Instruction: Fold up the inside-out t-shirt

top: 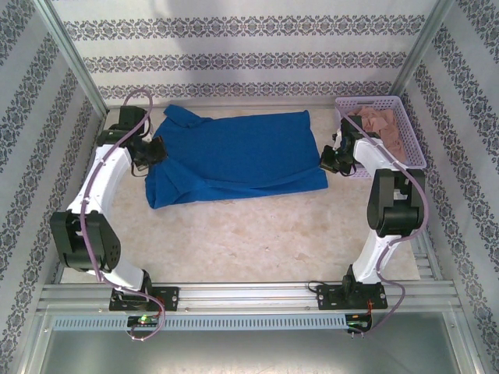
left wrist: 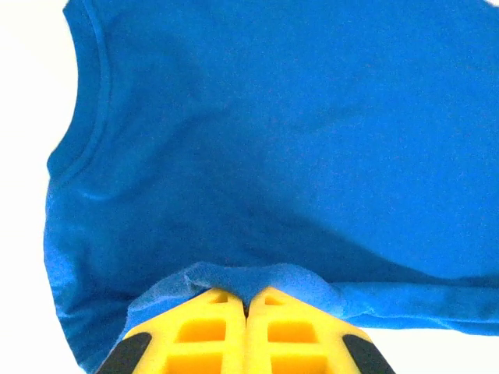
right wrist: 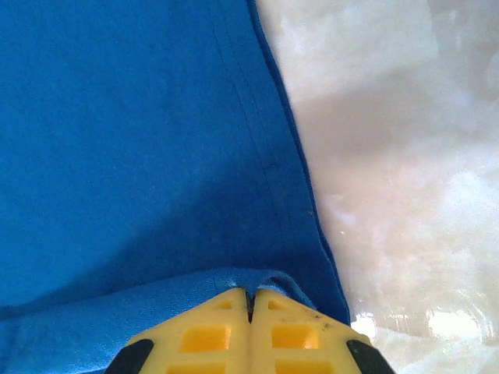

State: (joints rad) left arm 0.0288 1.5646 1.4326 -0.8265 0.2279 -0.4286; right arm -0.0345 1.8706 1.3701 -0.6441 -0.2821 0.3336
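Observation:
The royal-blue t-shirt (top: 234, 156) lies spread across the far half of the table, its long side running left to right. My left gripper (top: 153, 151) is at the shirt's left edge, shut on a pinched fold of blue cloth (left wrist: 257, 279) beside the collar seam. My right gripper (top: 330, 160) is at the shirt's right edge, shut on a fold of the hem (right wrist: 249, 282). Each pair of yellow fingers (left wrist: 218, 327) (right wrist: 304, 335) is pressed together with cloth between the tips. The shirt (left wrist: 296, 132) (right wrist: 132, 140) stretches away from both grippers.
A lilac plastic basket (top: 410, 125) with pinkish-beige cloth (top: 382, 123) inside stands at the far right, right behind my right arm. Patterned walls close in the back and sides. Bare pale tabletop (top: 249, 241) runs between the shirt and the arm bases.

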